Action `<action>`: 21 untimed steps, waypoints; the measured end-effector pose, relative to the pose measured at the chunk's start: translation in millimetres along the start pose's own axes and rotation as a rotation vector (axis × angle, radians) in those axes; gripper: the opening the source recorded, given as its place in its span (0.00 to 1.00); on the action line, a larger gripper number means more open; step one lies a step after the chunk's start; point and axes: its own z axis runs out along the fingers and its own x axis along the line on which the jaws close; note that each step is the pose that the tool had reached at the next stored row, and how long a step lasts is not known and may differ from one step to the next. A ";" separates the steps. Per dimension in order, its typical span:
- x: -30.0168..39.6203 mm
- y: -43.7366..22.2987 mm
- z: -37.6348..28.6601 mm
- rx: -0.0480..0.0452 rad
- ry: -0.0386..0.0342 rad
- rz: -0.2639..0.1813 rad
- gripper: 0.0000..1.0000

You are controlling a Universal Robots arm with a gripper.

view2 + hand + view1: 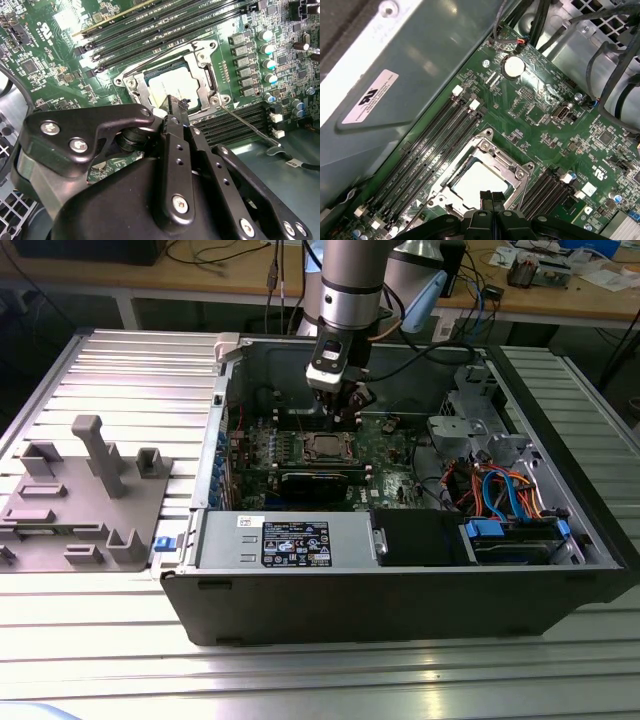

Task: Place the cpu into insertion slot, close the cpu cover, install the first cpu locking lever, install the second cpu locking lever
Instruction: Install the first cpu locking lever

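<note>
One chip point(479, 181) lies under its lowered metal cover point(506, 168) on the green board point(540, 125). The hand point(491, 198), clenched, hovers just above.

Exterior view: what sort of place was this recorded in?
Probably a robotics lab or electronics workshop. An open computer case lies on a slotted aluminium table, a grey fixture block sits at the exterior view's left, and a wooden workbench strewn with cables and parts runs behind.
</note>
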 end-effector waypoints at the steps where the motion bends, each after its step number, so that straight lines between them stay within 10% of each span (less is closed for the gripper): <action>1: 0.0 0.0 0.0 -0.0002 0.0001 -0.001 0.11; 21: 0.0 0.0 0.0 -0.0058 0.0016 -0.053 0.11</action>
